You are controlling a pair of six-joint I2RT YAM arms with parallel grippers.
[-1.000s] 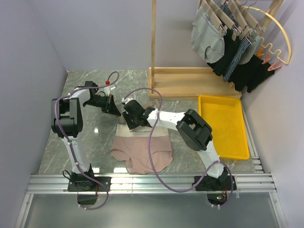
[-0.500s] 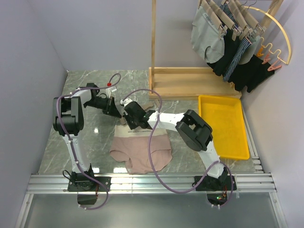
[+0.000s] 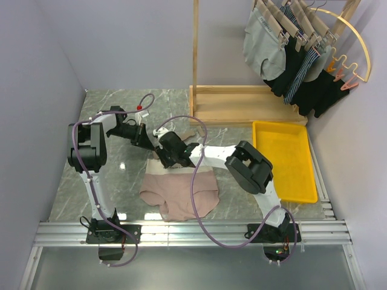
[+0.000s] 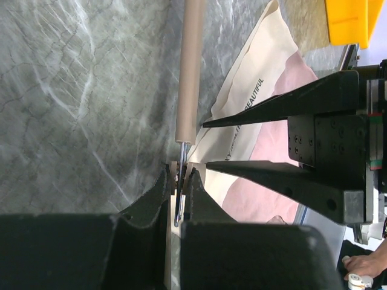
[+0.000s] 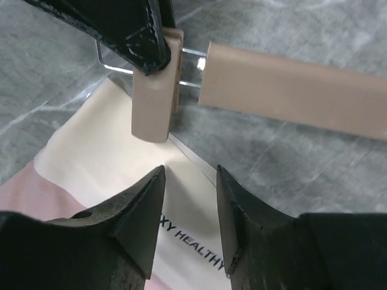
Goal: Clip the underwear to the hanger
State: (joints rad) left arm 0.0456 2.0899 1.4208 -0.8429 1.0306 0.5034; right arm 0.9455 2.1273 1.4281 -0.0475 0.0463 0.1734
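The marble table (image 3: 100, 107) is boxed in by plain walls along its 9 o'clock side and across 12 o'clock. A wooden rack base (image 3: 242, 106) fills the far edge from 12 toward 2 o'clock, and a yellow tray (image 3: 284, 160) takes the 3 o'clock side. A metal rail (image 3: 193, 232) closes the near edge at 6 o'clock. Bare marble lies open from 9 to 11 o'clock of the middle, beside and behind the left arm, and a narrower strip runs between the cloth and the tray.

The underwear (image 3: 179, 194) lies flat in the middle of the table, its cream waistband (image 5: 121, 151) toward 12 o'clock and the leg openings toward 6. The hanger (image 5: 290, 90) lies on the marble just past the waistband. From above it is mostly hidden under the right arm.

The left pincer (image 4: 179, 188) reaches in from 10 o'clock and is clamped tight on the wooden clip (image 5: 154, 90) at the hanger's left end. The clip's lower tip sits over the waistband's corner, though I cannot tell whether it touches.

The right pincer (image 5: 187, 202) sits at 5 o'clock of that clip, very near it. Its jaws stand apart with nothing gripped, and the lettered strip of the waistband shows in the gap beneath them. The fingertips (image 4: 208, 124) are close over the waistband's edge; I cannot tell whether they touch it
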